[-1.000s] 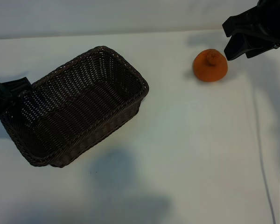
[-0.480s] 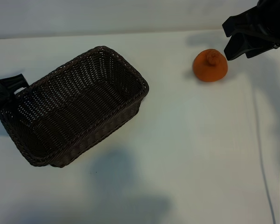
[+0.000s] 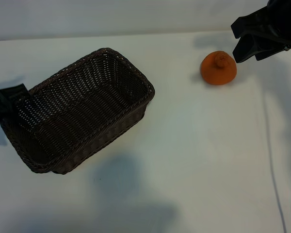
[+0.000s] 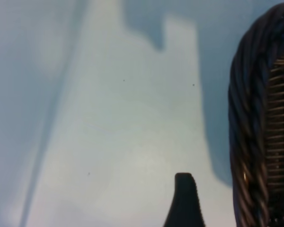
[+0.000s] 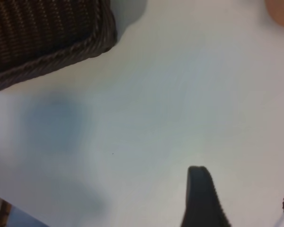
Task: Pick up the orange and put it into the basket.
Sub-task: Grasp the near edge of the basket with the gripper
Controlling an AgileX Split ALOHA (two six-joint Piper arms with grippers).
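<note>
The white surface (image 3: 194,160) carries everything here, with soft dark shadows falling across its near part. The basket (image 3: 80,109) is by far the biggest thing on it, a dark brown woven wicker box with a braided rim, lying at an angle on the left half in the exterior view, nothing inside it. The left gripper (image 3: 5,104) is at the basket's left end, right at the rim; its jaws stand spread, and the left wrist view shows one dark fingertip (image 4: 183,201) over bare surface just beside the braided rim (image 4: 248,123), with no sign that it pinches the weave. The right gripper (image 3: 252,41) hangs at the upper right corner of the exterior view, just beside the orange (image 3: 218,68) and slightly above it, jaws partly spread and holding nothing. The orange sits on the surface well apart from the basket, knobby bump upward, untouched. From the right wrist only a sliver of it (image 5: 281,10) shows at the frame's edge.
</note>
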